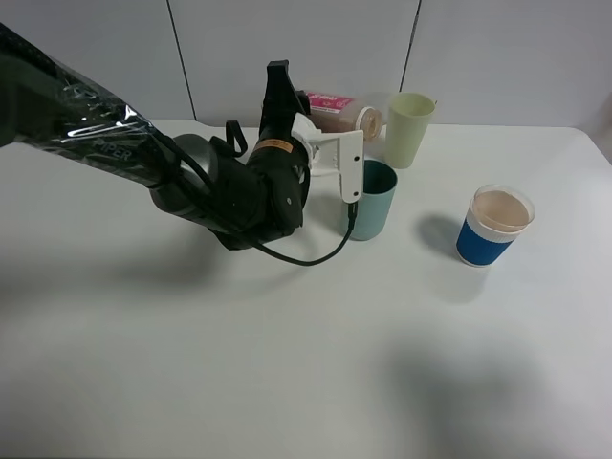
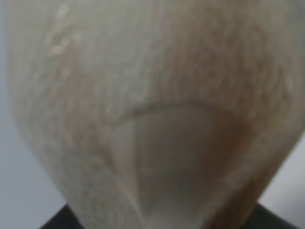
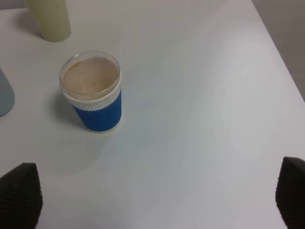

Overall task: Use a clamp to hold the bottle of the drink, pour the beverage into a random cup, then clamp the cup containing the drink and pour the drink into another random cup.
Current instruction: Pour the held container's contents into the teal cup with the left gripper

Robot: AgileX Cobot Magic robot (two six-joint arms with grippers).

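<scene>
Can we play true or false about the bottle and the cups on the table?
1. The left claw holds the bottle tipped sideways. True.
2. The blue-banded cup is knocked over. False: it stands upright on the table.
3. The right claw is open with nothing in it. True.
4. The teal cup is stacked inside the yellow-green cup. False: each stands on the table by itself, the teal one nearer the camera.
</scene>
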